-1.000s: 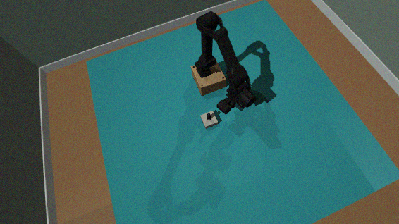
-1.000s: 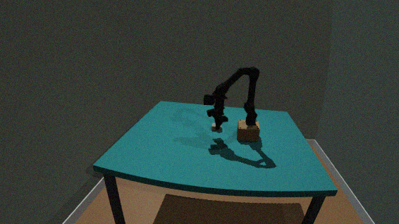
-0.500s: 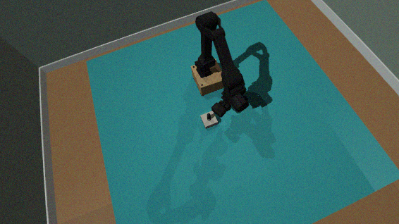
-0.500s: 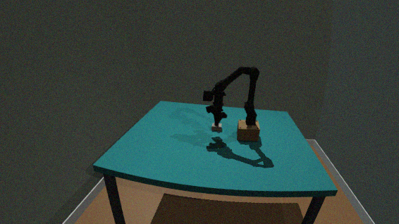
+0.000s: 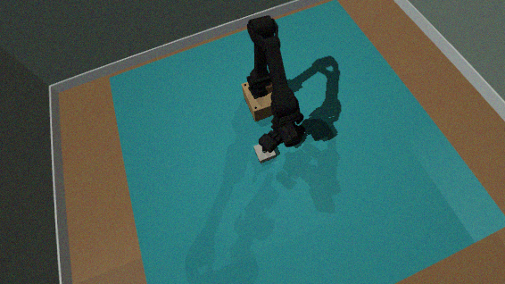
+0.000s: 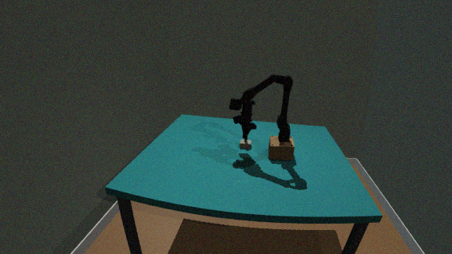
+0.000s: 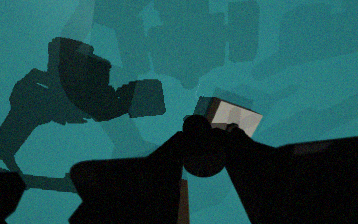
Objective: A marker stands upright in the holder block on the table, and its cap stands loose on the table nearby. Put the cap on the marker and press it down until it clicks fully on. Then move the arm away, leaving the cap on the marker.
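The pale holder block (image 5: 264, 157) (image 6: 245, 146) (image 7: 246, 118) sits on the teal table in front of the arm's base. My gripper (image 5: 268, 147) (image 6: 246, 139) (image 7: 197, 134) is shut on the dark cap (image 7: 204, 162), which shows between the fingertips in the wrist view. The fingers point down, close above the block, and in the wrist view the cap appears beside the block's pale top. A small dark bit on the block by the right finger may be the marker; the arm and fingers hide most of it. Whether cap and marker touch cannot be told.
The arm's wooden base block (image 5: 255, 101) (image 6: 281, 152) stands behind the holder block. The teal table (image 5: 178, 191) (image 6: 192, 187) carries dark shadows of the arm. Grey walls stand beyond the table.
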`<state>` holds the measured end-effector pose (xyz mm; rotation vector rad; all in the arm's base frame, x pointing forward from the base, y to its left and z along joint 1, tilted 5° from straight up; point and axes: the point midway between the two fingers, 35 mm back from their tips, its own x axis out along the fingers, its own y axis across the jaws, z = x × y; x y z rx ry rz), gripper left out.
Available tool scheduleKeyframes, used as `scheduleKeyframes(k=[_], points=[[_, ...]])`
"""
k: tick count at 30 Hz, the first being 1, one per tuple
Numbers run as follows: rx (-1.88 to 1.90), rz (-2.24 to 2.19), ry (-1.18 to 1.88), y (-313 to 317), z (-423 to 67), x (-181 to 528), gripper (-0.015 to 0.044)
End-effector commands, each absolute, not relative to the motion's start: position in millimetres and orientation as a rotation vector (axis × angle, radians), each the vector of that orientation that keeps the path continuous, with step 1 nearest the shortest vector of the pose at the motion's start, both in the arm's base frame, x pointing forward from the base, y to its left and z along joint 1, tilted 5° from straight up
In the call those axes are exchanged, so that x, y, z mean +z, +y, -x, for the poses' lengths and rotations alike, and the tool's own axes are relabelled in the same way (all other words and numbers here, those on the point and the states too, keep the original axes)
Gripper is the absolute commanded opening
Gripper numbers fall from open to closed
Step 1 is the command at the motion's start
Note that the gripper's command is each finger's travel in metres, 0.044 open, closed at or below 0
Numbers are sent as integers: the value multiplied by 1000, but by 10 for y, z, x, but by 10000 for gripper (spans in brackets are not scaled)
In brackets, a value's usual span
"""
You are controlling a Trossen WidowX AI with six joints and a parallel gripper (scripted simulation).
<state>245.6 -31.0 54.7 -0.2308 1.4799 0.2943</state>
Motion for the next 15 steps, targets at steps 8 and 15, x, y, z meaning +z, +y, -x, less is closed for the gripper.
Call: scheduleKeyframes(k=[8, 15], points=[[299, 233, 1477, -611, -2431, 647, 0], [299, 233, 1477, -794, -2389, 702, 0]])
